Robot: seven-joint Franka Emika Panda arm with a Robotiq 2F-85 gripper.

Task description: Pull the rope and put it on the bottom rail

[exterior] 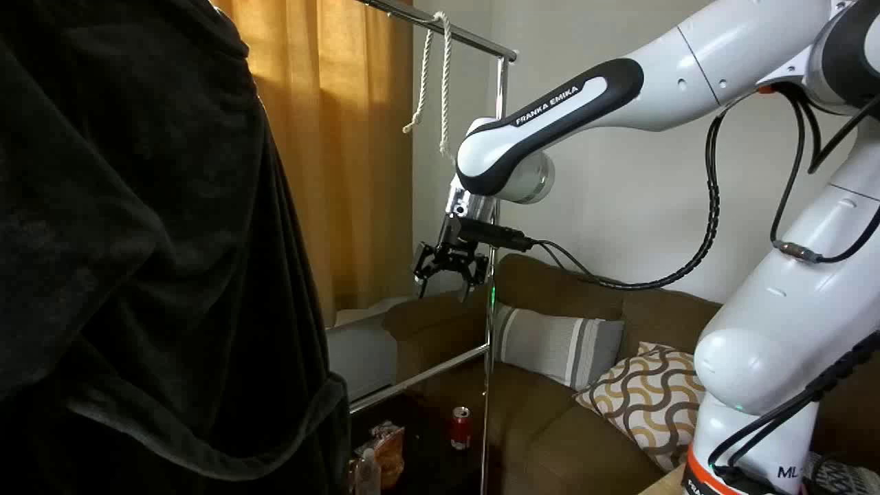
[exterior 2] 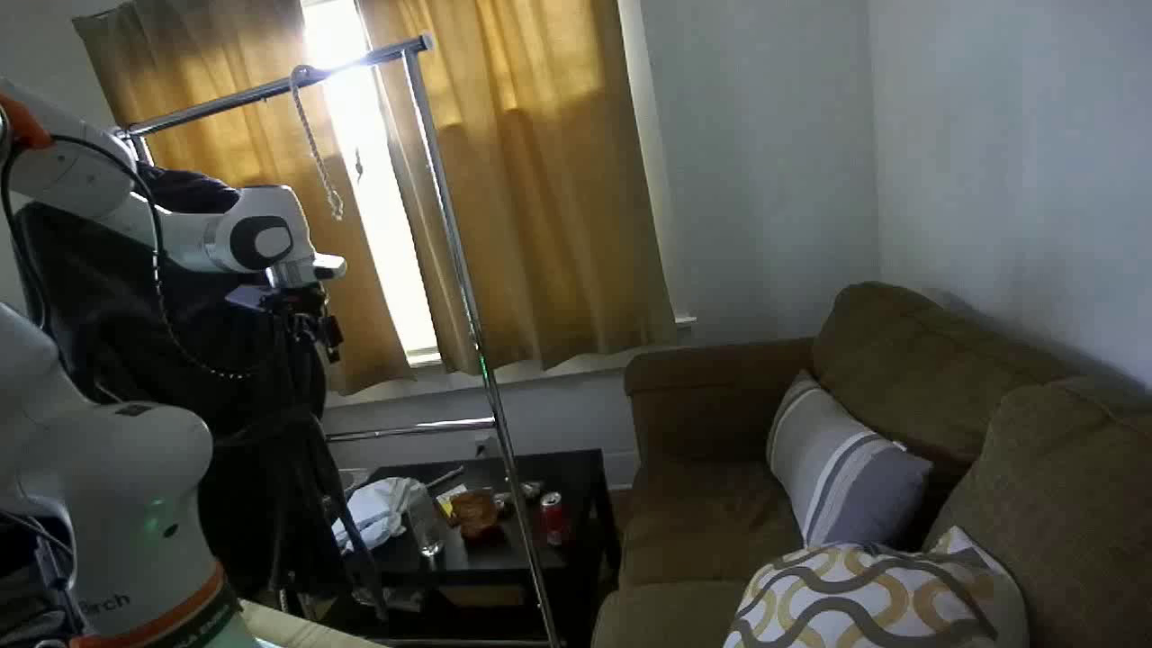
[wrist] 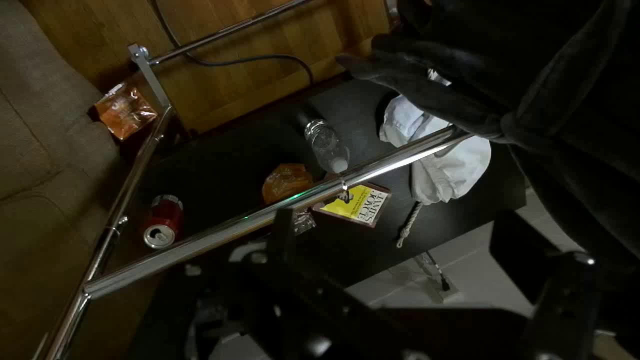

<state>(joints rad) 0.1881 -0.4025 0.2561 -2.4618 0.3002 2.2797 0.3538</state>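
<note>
The white twisted rope [exterior: 445,86] hangs over the shiny top rail [exterior: 474,42], with two strands hanging down in an exterior view. It also shows over the rail in an exterior view [exterior 2: 312,144]. The wrist view does not show this rope. The lower metal rail [exterior: 419,378] runs across the rack below; it also shows in an exterior view [exterior 2: 414,429] and the wrist view [wrist: 250,218]. My gripper [exterior: 443,292] points down, open and empty, below the rope and above the lower rail. Its spread fingers also show in the wrist view [wrist: 395,232].
Dark cloth [exterior: 158,240] hangs on the rack beside the gripper. The rack's upright [exterior 2: 450,225] stands near the arm. Below, a black table [wrist: 225,130] bears a red can [wrist: 164,220], a bottle [wrist: 327,145], a book [wrist: 357,202] and a white bag [wrist: 450,170] with a rope end.
</note>
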